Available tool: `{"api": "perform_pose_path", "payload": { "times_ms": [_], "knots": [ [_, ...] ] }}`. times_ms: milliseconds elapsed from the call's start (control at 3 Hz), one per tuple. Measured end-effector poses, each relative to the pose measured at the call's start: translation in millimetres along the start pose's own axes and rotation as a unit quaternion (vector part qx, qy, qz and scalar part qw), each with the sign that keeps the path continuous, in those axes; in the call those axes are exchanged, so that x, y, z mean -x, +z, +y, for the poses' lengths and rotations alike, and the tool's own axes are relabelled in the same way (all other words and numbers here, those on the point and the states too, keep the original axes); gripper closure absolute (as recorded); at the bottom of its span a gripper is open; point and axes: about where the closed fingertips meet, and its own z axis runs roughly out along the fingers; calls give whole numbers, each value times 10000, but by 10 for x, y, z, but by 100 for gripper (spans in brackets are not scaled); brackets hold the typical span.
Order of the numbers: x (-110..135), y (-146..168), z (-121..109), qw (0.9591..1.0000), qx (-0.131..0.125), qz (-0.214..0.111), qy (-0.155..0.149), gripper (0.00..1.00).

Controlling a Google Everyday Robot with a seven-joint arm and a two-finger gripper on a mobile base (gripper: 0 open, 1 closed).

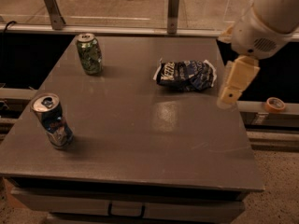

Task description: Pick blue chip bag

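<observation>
The blue chip bag (185,75) lies crumpled on the grey table (154,134), at the back right, dark blue with white lettering and white edges. My gripper (232,87) hangs from the white arm (266,20) at the upper right. It is just right of the bag, over the table's right edge, and a little above the surface. It holds nothing that I can see.
A green drink can (89,54) stands at the back left of the table. A blue drink can (52,121) stands at the front left. A roll of tape (274,104) lies on a ledge beyond the right edge. A railing runs behind the table.
</observation>
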Motion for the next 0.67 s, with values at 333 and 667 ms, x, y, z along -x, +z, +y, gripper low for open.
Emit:
{"api": "perform_pose_path", "payload": {
  "times_ms": [333, 667],
  "knots": [
    [87, 411, -385, 9997, -81, -213, -20, 0],
    [52, 804, -723, 9992, -78, -395, 67, 0]
  ]
}}
